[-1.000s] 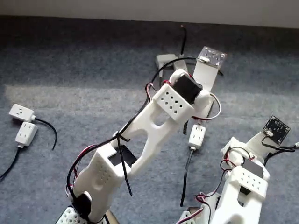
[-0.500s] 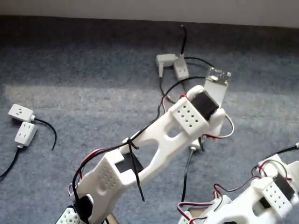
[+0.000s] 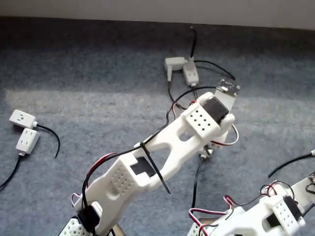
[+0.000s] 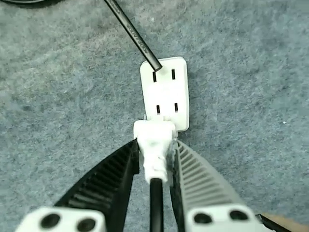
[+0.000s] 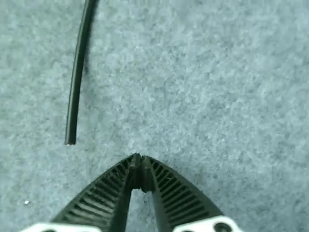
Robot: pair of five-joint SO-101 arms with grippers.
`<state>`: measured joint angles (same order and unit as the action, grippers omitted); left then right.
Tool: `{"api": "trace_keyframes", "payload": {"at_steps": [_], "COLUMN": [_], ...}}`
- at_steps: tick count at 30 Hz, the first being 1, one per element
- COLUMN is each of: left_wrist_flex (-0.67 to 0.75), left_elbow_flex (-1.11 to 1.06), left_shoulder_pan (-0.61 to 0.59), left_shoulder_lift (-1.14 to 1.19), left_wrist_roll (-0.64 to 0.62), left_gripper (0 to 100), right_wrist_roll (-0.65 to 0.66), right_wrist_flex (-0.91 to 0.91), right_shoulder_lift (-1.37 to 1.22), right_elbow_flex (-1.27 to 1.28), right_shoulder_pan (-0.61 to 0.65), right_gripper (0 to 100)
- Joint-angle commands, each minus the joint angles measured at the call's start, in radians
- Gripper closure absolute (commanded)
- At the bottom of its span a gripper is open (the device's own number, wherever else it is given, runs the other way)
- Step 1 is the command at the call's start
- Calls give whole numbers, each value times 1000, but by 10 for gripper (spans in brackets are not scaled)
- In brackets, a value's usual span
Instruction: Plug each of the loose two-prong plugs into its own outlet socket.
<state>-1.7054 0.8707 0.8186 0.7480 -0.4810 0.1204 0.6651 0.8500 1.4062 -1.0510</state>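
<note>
In the left wrist view my left gripper (image 4: 155,145) is shut on a white two-prong plug (image 4: 154,152) with a black cord. The plug's front end meets the near end of a white outlet block (image 4: 165,94) lying flat on the carpet; its prongs are hidden. In the high view the left arm (image 3: 197,123) covers that spot, with a bit of the block (image 3: 205,153) and its cord (image 3: 196,184) showing beneath. My right gripper (image 5: 141,166) is shut on nothing above bare carpet. The right arm (image 3: 268,216) lies at the lower right corner of the high view.
A black cable (image 4: 133,34) crosses the far end of the outlet block. Another cable end (image 5: 75,92) lies near my right gripper. A plug and outlet pair (image 3: 182,69) lies at the back, and two white outlet blocks (image 3: 23,129) at the left. The floor is grey carpet.
The left arm has come forward and down over the outlet block, hiding it in the high view. The right arm has drawn back toward the lower right corner.
</note>
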Motion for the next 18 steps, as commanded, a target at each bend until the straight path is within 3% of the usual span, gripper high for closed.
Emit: {"api": "trace_keyframes", "payload": {"at_steps": [1,18], "left_wrist_flex": [61,221], "left_elbow_flex": [12,7], "left_shoulder_pan": [22,-21], "left_shoulder_lift": [-15,10], "left_wrist_roll": [-26,-43], "left_gripper": [993,993], "right_wrist_roll": [15,12], "right_wrist_flex": [-15,-13], "right_shoulder_lift": [13,15], "right_elbow_flex": [-2,10], "right_shoulder_pan": [-35,-8], "right_gripper": [989,989]}}
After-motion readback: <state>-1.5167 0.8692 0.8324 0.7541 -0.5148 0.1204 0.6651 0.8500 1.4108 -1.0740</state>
